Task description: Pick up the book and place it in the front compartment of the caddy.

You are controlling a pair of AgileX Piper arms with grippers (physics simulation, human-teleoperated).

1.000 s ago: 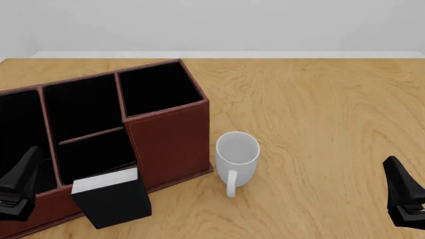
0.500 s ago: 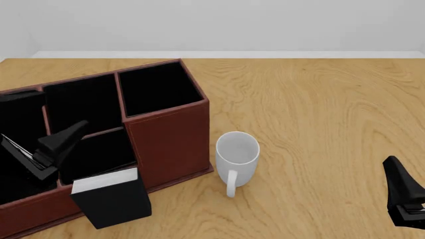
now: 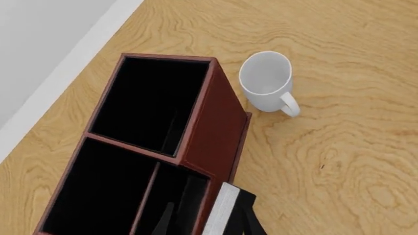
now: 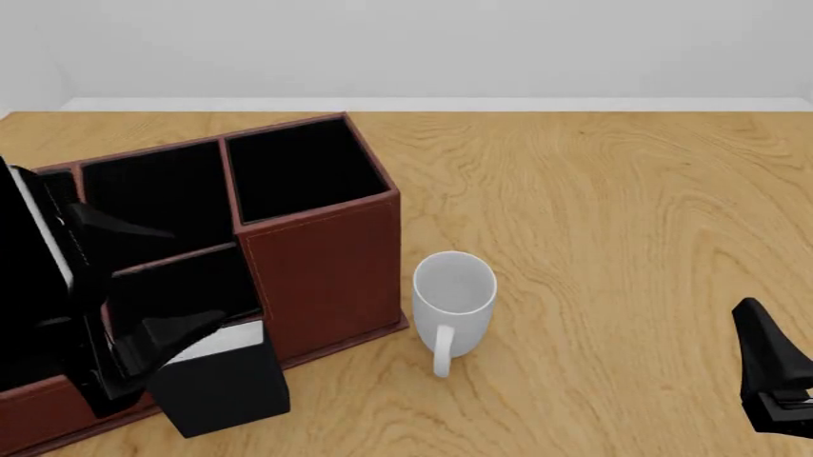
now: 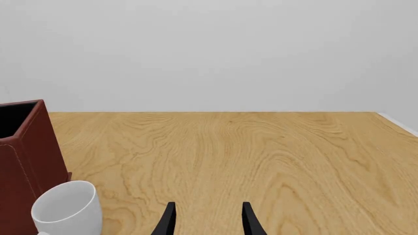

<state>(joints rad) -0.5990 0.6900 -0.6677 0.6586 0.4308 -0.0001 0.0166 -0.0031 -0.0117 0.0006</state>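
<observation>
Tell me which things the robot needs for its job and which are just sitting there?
Needed: the book, standing outside the caddy; the left gripper, over them.

Just there: the white mug beside the caddy; the right gripper, away from everything.

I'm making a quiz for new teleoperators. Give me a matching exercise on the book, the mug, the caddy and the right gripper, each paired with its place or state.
Things:
1. book
2. mug
3. caddy
4. right gripper

Places or states:
A. white, upright on the table, beside the caddy's tall end
B. open, holding nothing, off to the right
C. black covers, standing against the caddy's near wall, outside it
D. reddish-brown, black inside, split by dividers

Pairs: 1-C, 2-A, 3-D, 4-B
</observation>
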